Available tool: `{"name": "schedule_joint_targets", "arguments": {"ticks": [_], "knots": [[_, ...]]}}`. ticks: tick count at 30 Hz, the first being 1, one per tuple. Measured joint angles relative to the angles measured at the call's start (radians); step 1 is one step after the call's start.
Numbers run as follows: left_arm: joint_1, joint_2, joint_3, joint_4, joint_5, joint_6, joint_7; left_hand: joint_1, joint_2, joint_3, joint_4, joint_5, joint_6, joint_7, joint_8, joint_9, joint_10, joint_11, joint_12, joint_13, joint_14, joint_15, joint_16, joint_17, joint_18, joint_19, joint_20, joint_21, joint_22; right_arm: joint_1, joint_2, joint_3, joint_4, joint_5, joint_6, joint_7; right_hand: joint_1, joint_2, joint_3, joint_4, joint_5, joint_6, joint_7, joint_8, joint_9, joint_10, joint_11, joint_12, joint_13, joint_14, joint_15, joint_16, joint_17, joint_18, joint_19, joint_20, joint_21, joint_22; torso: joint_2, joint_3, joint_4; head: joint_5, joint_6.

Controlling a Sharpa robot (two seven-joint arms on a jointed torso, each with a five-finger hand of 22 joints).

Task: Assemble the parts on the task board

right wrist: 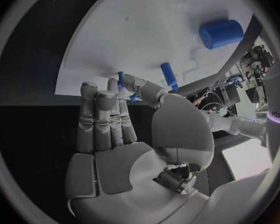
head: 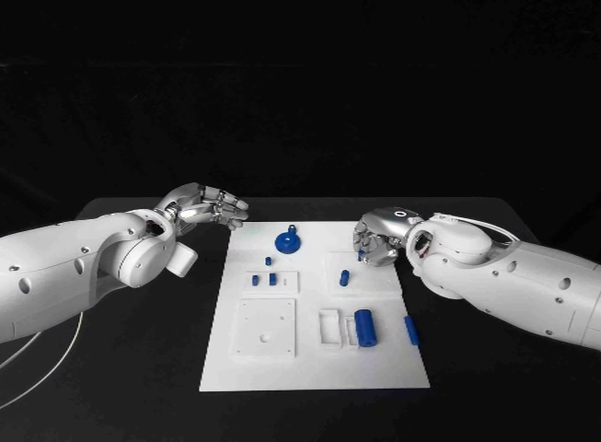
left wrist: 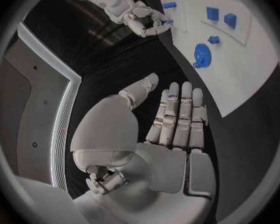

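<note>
The white task board (head: pixel 314 359) lies mid-table. On it are a blue gear (head: pixel 288 241) (left wrist: pixel 201 55), three small blue pegs (head: pixel 269 276) (left wrist: pixel 221 16), another peg (head: pixel 344 275) (right wrist: pixel 169 76), a thick blue cylinder (head: pixel 364 327) (right wrist: pixel 221 33) and a slim blue bar (head: pixel 410 330). My right hand (head: pixel 378 237) (right wrist: pixel 115 129) (left wrist: pixel 143 17) hovers over the board's far right edge, thumb and a finger pinching a small blue part (right wrist: pixel 121 78) (left wrist: pixel 169 21). My left hand (head: pixel 204 206) (left wrist: pixel 171 129) hangs over the black table by the board's far left corner, fingers extended and holding nothing.
The board has a raised square plate (head: pixel 267 329) at its near left and a white slot fixture (head: pixel 330 328) beside the cylinder. Black table (head: pixel 114 387) surrounds the board on all sides.
</note>
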Motion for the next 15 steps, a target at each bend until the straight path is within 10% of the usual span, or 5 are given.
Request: {"name": "schedule_joint_targets", "arguments": {"ticks": [15], "knots": [[0.000, 0.000, 0.000, -0.003, -0.001, 0.004, -0.009, 0.000, 0.000, 0.003, 0.003, 0.003, -0.004, 0.004, 0.000, -0.001, 0.000, 0.000, 0.000, -0.002, 0.000, 0.000, -0.002, 0.002, 0.000, -0.007, 0.000, -0.004, 0.003, 0.024, -0.023, 0.035, 0.032, 0.143, 0.022, -0.010, 0.000, 0.000, 0.000, 0.000, 0.000, -0.002, -0.001, -0.002, 0.004, -0.001, 0.000, 0.000, 0.005, 0.000, 0.000, 0.000, 0.000, 0.000, -0.002, -0.001, 0.000, 0.000, 0.001, -0.0003, 0.0002, 0.007, 0.006]]}}
